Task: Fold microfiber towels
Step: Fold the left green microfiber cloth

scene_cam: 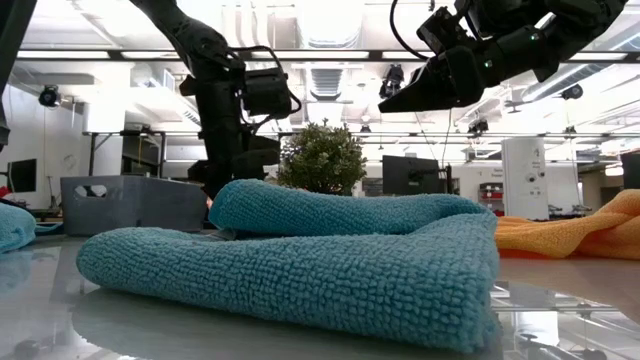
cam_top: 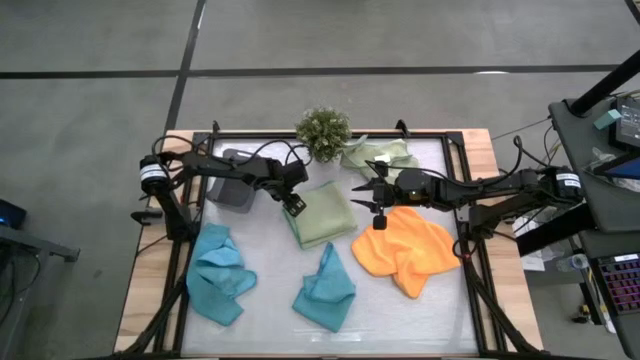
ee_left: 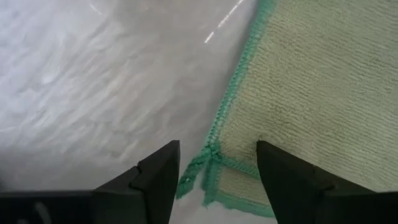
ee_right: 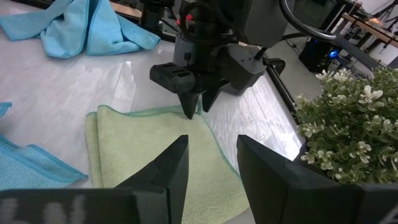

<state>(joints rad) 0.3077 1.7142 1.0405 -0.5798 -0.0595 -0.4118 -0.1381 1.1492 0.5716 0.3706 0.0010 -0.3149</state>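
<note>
We judge all five towels light, limp and grippy-napped: they will drape and drag on the table rather than slide, so corners and hemmed edges are the places to pinch.

In play is the folded sage-green towel [cam_top: 322, 212], lying flat directly under our left gripper [cam_top: 294, 206], which stands at its corner nearest the grey tray [cam_top: 232, 190]. The left wrist view shows the jaws parted, one finger over bare table [ee_left: 93, 81] and one over the cloth, the stitched green corner between them and nothing held. That doubled hem looks the firmest hold if we must re-square the fold.

Our right gripper [cam_top: 377, 205] hovers across the same towel from the left one, fingers somewhat apart and empty, with the orange towel [cam_top: 405, 250] just beneath and outward of it, crumpled. A loose outer corner seems the best pick.

A second sage-green towel [cam_top: 378, 155] sits bunched behind the right gripper, beside the plant [cam_top: 323, 130]. Two teal towels [cam_top: 220, 272] [cam_top: 325, 288] lie rumpled toward the front edge, one out from each side of the left gripper.

Open table remains in front of the folded towel, between the teal pair and the orange; the plant and tray crowd the back
</note>
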